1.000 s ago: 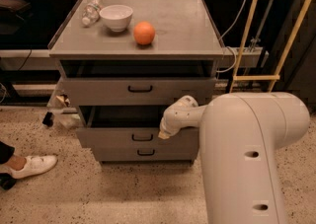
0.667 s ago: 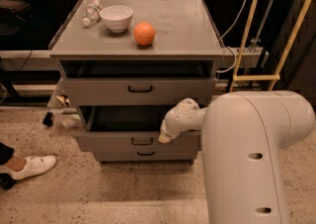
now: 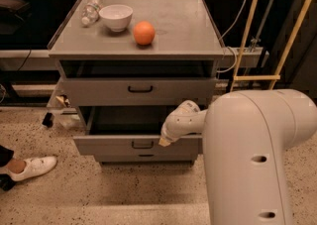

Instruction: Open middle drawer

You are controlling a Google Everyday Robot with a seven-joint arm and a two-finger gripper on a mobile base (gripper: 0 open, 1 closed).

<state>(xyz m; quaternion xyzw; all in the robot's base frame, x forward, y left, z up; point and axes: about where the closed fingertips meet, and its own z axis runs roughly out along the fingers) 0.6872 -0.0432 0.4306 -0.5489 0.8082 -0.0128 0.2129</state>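
The middle drawer (image 3: 109,145) of the grey cabinet is pulled well out, its dark inside showing above its flat front. Its small black bar handle (image 3: 142,144) sits at the centre of the front. My gripper (image 3: 164,141) is at the top edge of that front, just right of the handle, at the end of my white arm (image 3: 247,154). The top drawer (image 3: 99,91) stands slightly out, with its own black handle (image 3: 140,89). The bottom drawer (image 3: 148,158) shows only as a thin strip below the middle one.
On the cabinet top (image 3: 188,26) are an orange (image 3: 144,32), a white bowl (image 3: 116,17) and a lying plastic bottle (image 3: 91,10). A person's white shoe (image 3: 30,167) is on the speckled floor at the left. Yellow poles (image 3: 247,35) and cables stand to the right.
The middle drawer has slid further out toward the camera, and my gripper and arm have drawn back with it.
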